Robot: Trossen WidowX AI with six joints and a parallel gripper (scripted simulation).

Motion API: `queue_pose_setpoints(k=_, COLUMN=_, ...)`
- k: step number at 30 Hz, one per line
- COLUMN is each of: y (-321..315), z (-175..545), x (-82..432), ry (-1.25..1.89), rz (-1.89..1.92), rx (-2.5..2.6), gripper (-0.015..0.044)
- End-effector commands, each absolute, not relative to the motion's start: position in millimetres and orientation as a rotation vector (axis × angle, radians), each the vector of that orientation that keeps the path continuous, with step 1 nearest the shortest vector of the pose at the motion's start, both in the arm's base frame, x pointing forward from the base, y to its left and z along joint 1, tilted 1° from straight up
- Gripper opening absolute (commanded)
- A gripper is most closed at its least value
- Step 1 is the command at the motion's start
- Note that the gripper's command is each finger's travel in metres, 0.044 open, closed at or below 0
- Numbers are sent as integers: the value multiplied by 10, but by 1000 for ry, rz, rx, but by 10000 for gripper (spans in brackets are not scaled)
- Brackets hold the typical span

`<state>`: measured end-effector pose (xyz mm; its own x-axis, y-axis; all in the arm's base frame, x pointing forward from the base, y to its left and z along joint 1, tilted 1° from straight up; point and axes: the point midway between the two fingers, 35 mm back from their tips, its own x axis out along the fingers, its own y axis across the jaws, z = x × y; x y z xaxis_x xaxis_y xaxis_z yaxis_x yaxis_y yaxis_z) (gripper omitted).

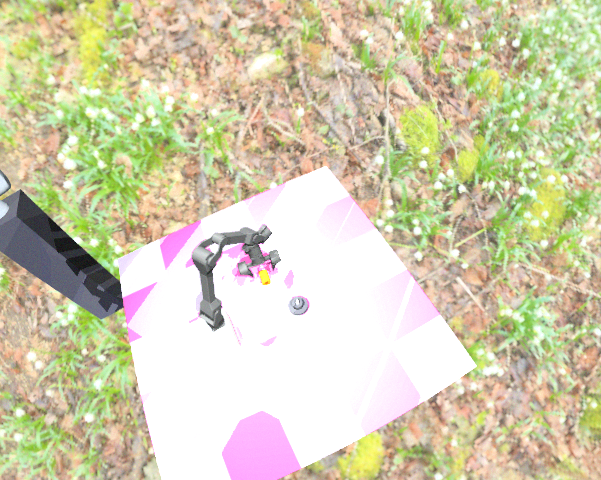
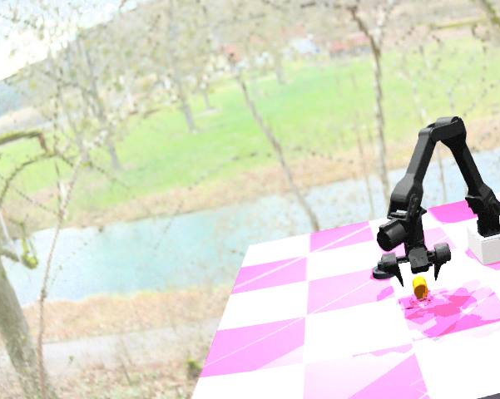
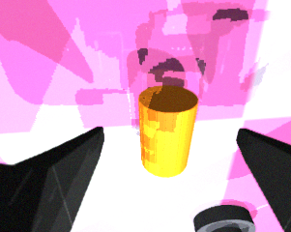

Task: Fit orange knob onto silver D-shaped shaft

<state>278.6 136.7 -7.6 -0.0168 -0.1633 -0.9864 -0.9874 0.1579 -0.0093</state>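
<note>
The orange knob (image 1: 264,277) (image 2: 420,288) (image 3: 165,140) lies on its side on the table. One round end face shows dark in the wrist view; no hole can be made out on it. My gripper (image 1: 262,268) (image 2: 419,281) (image 3: 170,133) is open and empty, pointing down above the knob, with one finger to each side of it and a gap on both sides. The dark round pedestal (image 1: 292,310) (image 2: 379,274) (image 3: 221,212) stands near the knob, partly behind the gripper in the exterior view and cut off in the wrist view. The silver shaft (image 1: 298,300) stands up from it; its flat side cannot be made out.
The pink and white table (image 1: 341,330) (image 2: 349,330) carries the arm, whose white base block (image 2: 495,251) is at the right in the exterior view. A dark post (image 1: 57,258) stands by the table's left edge in the top view. Shadows fall around the knob.
</note>
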Motion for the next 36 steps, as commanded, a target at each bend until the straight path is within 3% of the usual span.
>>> queue_pose_setpoints(k=1, y=1354, z=-145, x=2776, ry=1407, rz=1010, rx=-1211, gripper=440)
queue_pose_setpoints(k=14, y=1349, z=-330, x=2771, ry=1408, rz=1010, rx=-1211, gripper=440)
queue_pose_setpoints(k=22, y=1349, z=-330, x=2771, ry=1408, rz=1010, rx=-1211, gripper=240)
queue_pose_setpoints(k=28, y=1349, z=-330, x=2771, ry=1408, rz=1010, rx=-1211, gripper=240)
queue_pose_setpoints(k=36, y=1349, z=-330, x=2771, ry=1408, rz=1010, rx=-1211, gripper=187)
